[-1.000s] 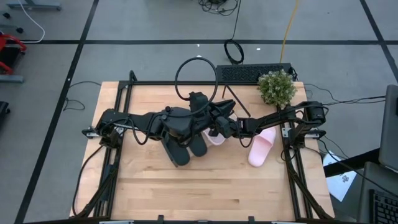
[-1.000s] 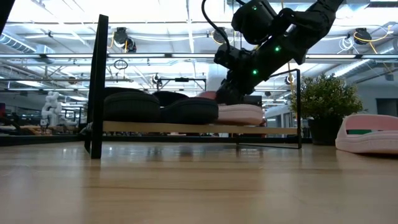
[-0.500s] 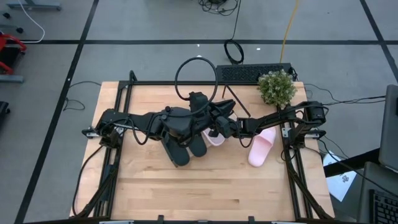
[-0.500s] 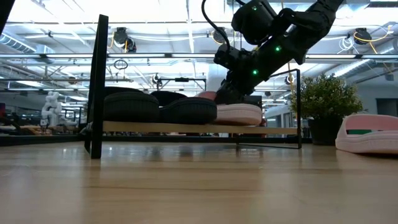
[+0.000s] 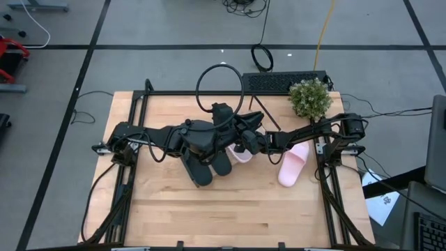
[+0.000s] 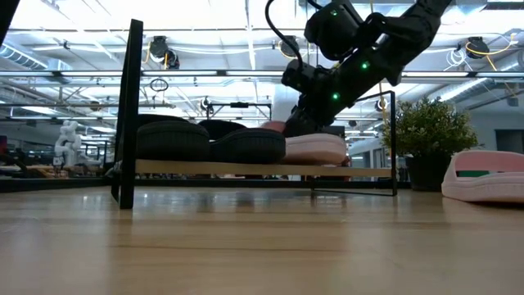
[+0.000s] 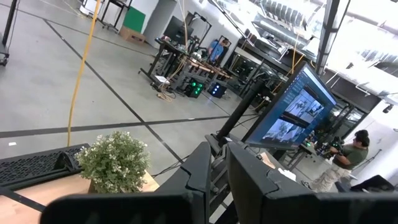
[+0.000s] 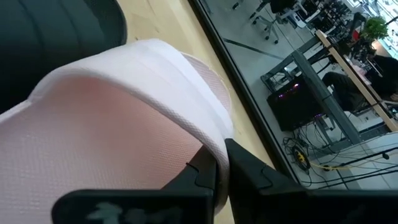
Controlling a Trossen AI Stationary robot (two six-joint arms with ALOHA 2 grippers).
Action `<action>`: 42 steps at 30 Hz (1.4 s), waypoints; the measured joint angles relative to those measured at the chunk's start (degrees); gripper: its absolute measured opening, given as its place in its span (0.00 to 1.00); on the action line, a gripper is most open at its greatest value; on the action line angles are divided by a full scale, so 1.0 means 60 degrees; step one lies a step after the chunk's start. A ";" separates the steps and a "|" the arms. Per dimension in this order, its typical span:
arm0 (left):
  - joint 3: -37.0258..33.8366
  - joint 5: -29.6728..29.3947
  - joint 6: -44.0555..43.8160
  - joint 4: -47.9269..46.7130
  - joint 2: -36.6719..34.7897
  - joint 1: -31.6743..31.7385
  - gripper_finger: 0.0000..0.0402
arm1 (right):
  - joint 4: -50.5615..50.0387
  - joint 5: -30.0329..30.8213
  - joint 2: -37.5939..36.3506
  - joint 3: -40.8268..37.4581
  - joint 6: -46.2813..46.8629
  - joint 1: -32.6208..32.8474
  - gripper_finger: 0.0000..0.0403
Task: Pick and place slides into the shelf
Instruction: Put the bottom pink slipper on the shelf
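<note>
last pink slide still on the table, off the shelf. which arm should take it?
Right, probably. The loose pink slide lies on the right arm's side near its base, while the right gripper sits at the pink slide on the shelf. The left gripper is farther away.

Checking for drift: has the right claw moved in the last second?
No. The right claw stays at the pale pink slide on the wooden black-framed shelf, same offset from the potted plant.

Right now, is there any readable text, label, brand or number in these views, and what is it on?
No text reads in any view.
Monitor in the room behind, left wrist view: windows on screen, too small to read.
Papers on the floor beside the table, high view: marks too blurred to read.
</note>
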 joint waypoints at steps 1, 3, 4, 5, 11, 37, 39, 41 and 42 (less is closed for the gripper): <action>0.0000 0.0000 -0.0008 0.0000 0.0000 0.0000 0.12 | 0.0000 -0.0005 0.0000 0.0000 0.0004 -0.0025 0.03; 0.0000 0.0000 -0.0040 -0.0001 0.0000 0.0000 0.12 | -0.0005 -0.0028 0.0000 0.0000 0.0011 -0.0065 0.03; 0.0000 0.0000 -0.0036 0.0000 0.0000 0.0000 0.12 | -0.0007 -0.0027 0.0000 0.0000 0.0011 -0.0070 0.03; 0.0000 0.0000 -0.0033 0.0000 0.0000 0.0000 0.12 | -0.0004 -0.0027 0.0000 0.0000 0.0015 -0.0069 0.03; 0.0000 0.0000 -0.0029 0.0004 0.0000 0.0011 0.12 | -0.0010 -0.0020 0.0000 0.0000 0.0029 0.0084 0.03; 0.0000 -0.0004 0.0033 0.0036 0.0000 0.0011 0.12 | 0.0364 -0.1338 -0.0015 -0.0004 0.0284 0.0142 0.14; 0.0000 -0.0004 0.0036 0.0036 0.0002 0.0021 0.12 | 0.0364 -0.1343 -0.0015 -0.0004 0.0288 0.0142 0.16; 0.0000 -0.0004 0.0036 0.0033 0.0004 0.0029 0.12 | 0.0364 -0.1551 -0.0015 -0.0004 0.0288 0.0138 0.18; 0.0000 -0.0006 0.0036 0.0033 0.0002 0.0038 0.12 | 0.0361 -0.1643 -0.0015 -0.0004 0.0303 0.0138 0.19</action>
